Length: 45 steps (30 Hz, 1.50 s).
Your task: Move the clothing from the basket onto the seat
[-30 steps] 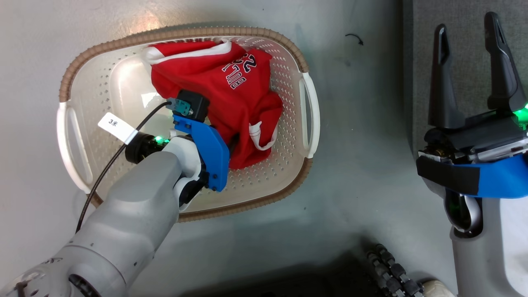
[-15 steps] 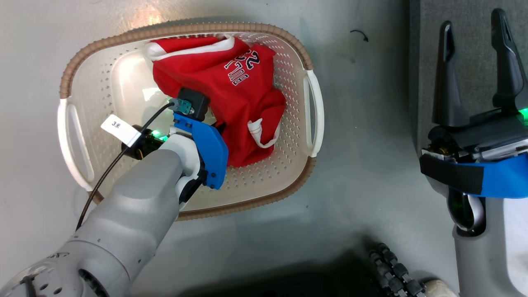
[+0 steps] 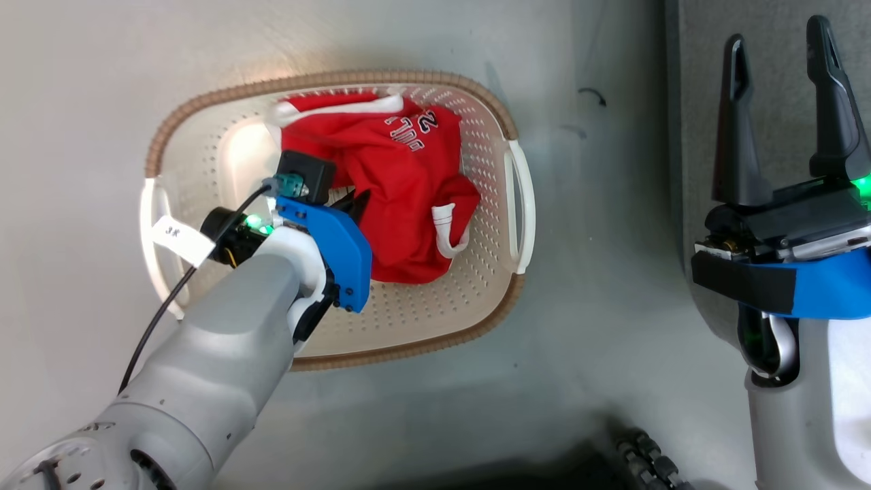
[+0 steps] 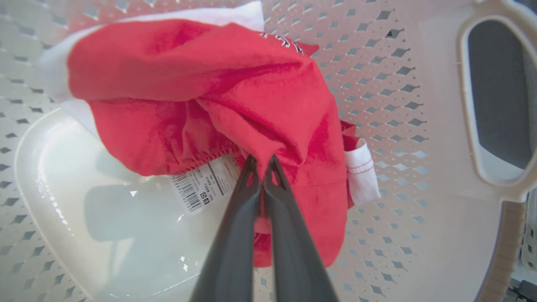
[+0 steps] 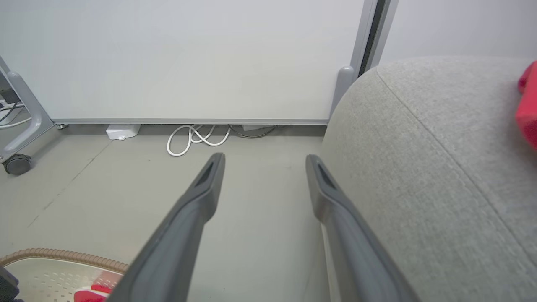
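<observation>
Left end effector (image 4: 261,161) tight on jersey (image 4: 201,84), clear of basket (image 3: 326,77) rim; right end effector (image 3: 778,34) wide-open by seat (image 5: 419,147) edge.

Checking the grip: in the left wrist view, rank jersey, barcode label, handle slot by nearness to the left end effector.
1. Jersey: pinched in the left end effector.
2. Barcode label: just left in that view.
3. Handle slot: far right.

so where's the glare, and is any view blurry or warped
Head view: bright glare on the basket's glossy floor. Left wrist view: wide-angle bending of the basket wall, the jersey slightly soft. Right wrist view: even light, the right gripper soft near the lens.
</observation>
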{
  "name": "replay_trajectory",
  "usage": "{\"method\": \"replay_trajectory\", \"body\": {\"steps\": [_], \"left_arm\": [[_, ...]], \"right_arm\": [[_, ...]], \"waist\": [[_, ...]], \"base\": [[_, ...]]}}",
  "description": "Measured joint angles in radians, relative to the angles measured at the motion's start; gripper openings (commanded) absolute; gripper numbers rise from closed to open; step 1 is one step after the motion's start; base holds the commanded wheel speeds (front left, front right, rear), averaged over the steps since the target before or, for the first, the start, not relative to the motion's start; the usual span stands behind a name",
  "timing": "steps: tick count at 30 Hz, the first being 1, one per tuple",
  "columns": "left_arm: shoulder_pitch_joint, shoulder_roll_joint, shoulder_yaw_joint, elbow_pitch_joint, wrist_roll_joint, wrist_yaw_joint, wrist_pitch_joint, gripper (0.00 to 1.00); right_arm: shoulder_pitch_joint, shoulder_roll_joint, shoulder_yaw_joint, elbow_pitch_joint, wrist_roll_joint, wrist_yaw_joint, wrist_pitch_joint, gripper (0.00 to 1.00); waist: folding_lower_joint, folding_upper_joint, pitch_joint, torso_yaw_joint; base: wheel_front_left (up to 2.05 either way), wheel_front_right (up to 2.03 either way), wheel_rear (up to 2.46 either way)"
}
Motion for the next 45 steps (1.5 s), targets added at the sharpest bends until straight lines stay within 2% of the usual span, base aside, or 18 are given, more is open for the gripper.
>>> {"method": "replay_trajectory", "body": {"steps": [14,20,34,45], "left_arm": [[0.073,0.004,-0.004,-0.022,-0.023,0.000,-0.162,0.00],[0.097,0.007,0.007,-0.034,-0.016,0.000,-0.186,0.00],[0.203,0.044,0.295,-0.183,0.246,0.000,-0.189,0.00],[0.300,0.039,0.489,-0.323,0.425,0.000,-0.189,0.00]], "right_arm": [[0.022,-0.003,-0.004,0.057,0.010,0.000,0.000,1.00],[0.059,-0.011,-0.016,0.080,0.012,0.000,0.000,1.00],[0.152,-0.021,-0.034,0.123,0.026,0.000,0.000,1.00],[0.220,-0.019,-0.036,0.153,0.045,0.000,0.000,1.00]], "waist": [[0.0000,0.0000,-0.196,0.043],[-0.0001,0.0000,-0.295,0.064],[-0.0002,0.0000,-0.525,0.108],[-0.0002,0.0001,-0.686,0.132]], "base": [[0.00,0.00,0.00],[0.00,0.00,0.00],[0.00,0.00,0.00],[0.00,0.00,0.00]]}}
